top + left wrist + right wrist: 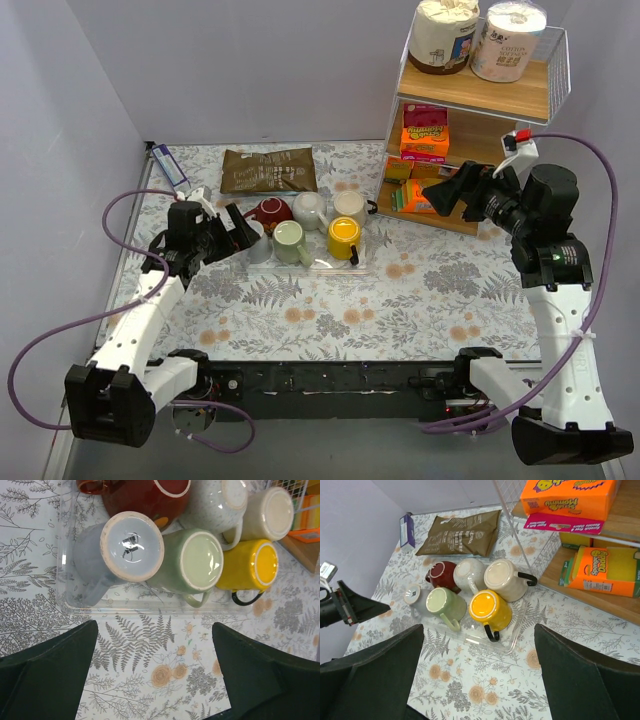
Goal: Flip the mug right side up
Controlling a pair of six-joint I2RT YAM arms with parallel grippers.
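our left claw [152, 630] and right claw [479, 630] both stand apart, empty. the grey mug [132, 547] sits bottom-up in the clear tray [67, 587], crowded against the green mug [197, 562]; we fear a grab could knock neighbours or slip on the glaze.

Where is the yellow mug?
In the top view, the yellow mug sits upside down in the clear tray, right of the green mug.

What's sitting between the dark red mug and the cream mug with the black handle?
A speckled white mug, bottom up, stands between the dark red mug and the cream mug in the back row. The right wrist view shows it most clearly.
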